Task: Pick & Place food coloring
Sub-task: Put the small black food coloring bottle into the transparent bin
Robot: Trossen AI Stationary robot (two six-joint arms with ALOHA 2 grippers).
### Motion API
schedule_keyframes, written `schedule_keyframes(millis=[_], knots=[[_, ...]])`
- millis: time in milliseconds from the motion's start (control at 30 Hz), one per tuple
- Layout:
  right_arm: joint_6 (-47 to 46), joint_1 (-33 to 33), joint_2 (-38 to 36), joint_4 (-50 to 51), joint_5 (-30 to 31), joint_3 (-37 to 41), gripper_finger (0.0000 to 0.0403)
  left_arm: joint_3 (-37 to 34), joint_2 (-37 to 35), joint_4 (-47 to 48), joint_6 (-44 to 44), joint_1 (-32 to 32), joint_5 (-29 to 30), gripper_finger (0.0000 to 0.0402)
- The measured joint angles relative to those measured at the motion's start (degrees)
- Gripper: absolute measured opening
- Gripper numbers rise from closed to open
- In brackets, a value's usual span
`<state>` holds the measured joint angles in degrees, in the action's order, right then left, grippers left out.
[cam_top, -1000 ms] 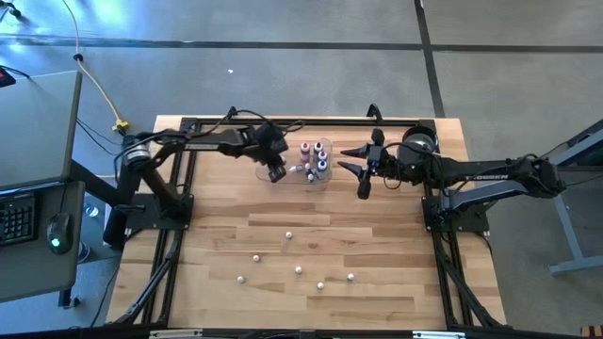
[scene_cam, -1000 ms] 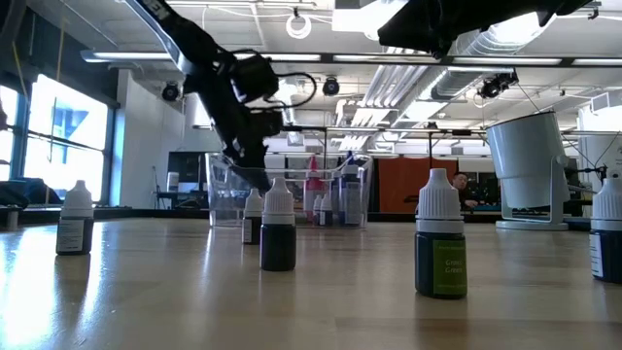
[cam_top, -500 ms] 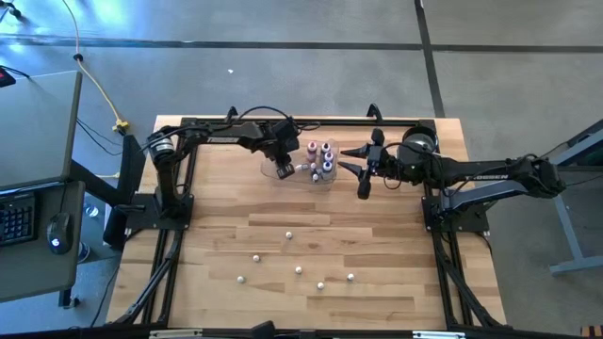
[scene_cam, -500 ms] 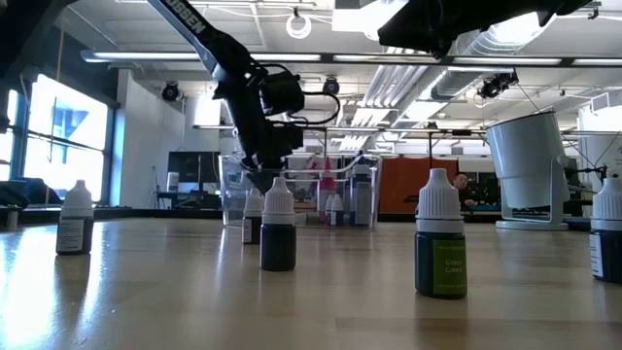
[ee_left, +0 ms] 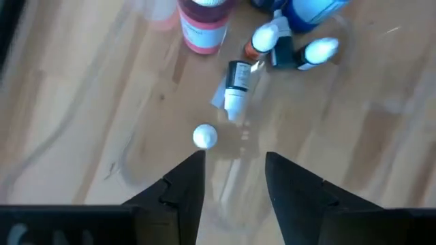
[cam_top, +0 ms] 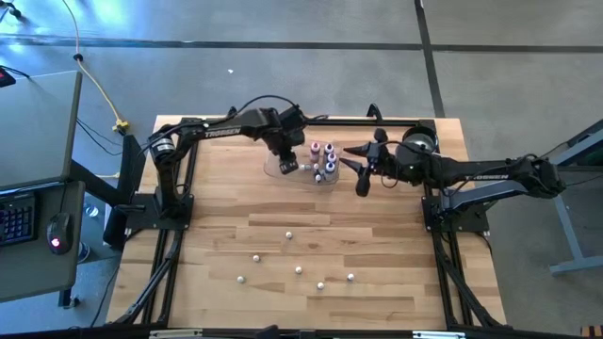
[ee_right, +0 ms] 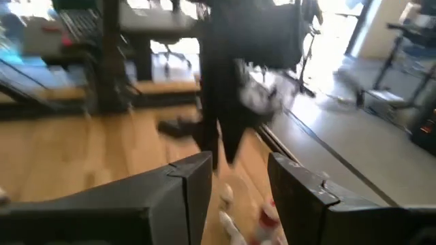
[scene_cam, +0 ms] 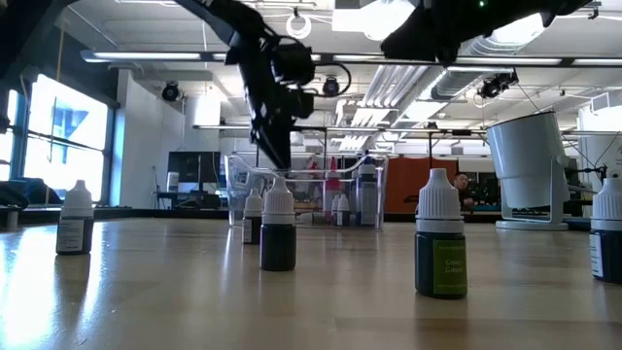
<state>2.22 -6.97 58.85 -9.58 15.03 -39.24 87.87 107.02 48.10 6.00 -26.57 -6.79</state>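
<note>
Several tiny white-capped food coloring bottles [cam_top: 299, 270] stand upright on the near half of the table; the low view shows them close [scene_cam: 278, 228]. More bottles [cam_top: 323, 158] sit in the clear tray [cam_top: 273, 171] at the far middle. Some of these are red or blue, and one lies on its side [ee_left: 235, 85]. My left gripper [cam_top: 287, 164] hangs open over the tray's left end, above an upright capped bottle [ee_left: 204, 136]. My right gripper [cam_top: 356, 169] waits open just right of the tray. My left gripper [ee_left: 235, 170] points down into the clear tray's left end with open fingers. Nothing is between the fingers. Whether a finger touches the tray's wall [scene_cam: 238, 175], I cannot tell.
A larger white cup-like object [scene_cam: 530, 170] stands at the far right. Black frame rails [cam_top: 184, 188] run along the table's left, far and right edges. Bare wood [cam_top: 311, 207] lies between the tray and the loose bottles.
My left gripper has moved toward the table's right edge and slightly toward the far edge, its wrist rising. The clear tray with its bottles has slid a little to the right along the table with it. The loose bottles have stayed put.
</note>
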Motion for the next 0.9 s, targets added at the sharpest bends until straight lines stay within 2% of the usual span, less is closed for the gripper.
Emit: schedule_keyframes(millis=[100,200,300,400,500,667,733,900], knots=[[2.90,0.00,0.03,3.90,1.16,0.00,0.0138,6.13,0.00,8.66,0.02,-0.04,0.24,0.0152],[4.17,0.01,0.61,5.81,-0.89,0.00,0.0138,12.36,-0.02,17.70,-1.47,-0.04,2.21,0.0152],[4.15,-0.01,2.35,4.77,-8.76,0.00,0.0138,17.91,-0.39,27.17,-4.49,0.21,3.13,0.0152],[3.70,0.07,5.93,0.66,-17.79,0.00,0.0138,20.36,-3.26,32.17,-5.73,1.31,3.96,0.0152],[4.03,0.06,12.29,-5.35,-21.62,-0.04,0.0138,20.25,-7.99,35.48,-6.25,3.59,4.87,0.0152],[4.13,0.15,24.88,-18.18,-27.21,-1.45,0.0138,17.52,-18.03,34.76,-7.83,9.51,13.38,0.0152],[4.13,1.13,29.49,-19.23,-29.73,-3.56,0.0138,14.92,-22.25,33.35,-8.70,12.30,16.78,0.0152],[4.37,5.10,40.85,-18.74,-31.06,-10.35,0.0138,5.22,-33.28,29.77,-13.93,18.15,25.44,0.0152]])
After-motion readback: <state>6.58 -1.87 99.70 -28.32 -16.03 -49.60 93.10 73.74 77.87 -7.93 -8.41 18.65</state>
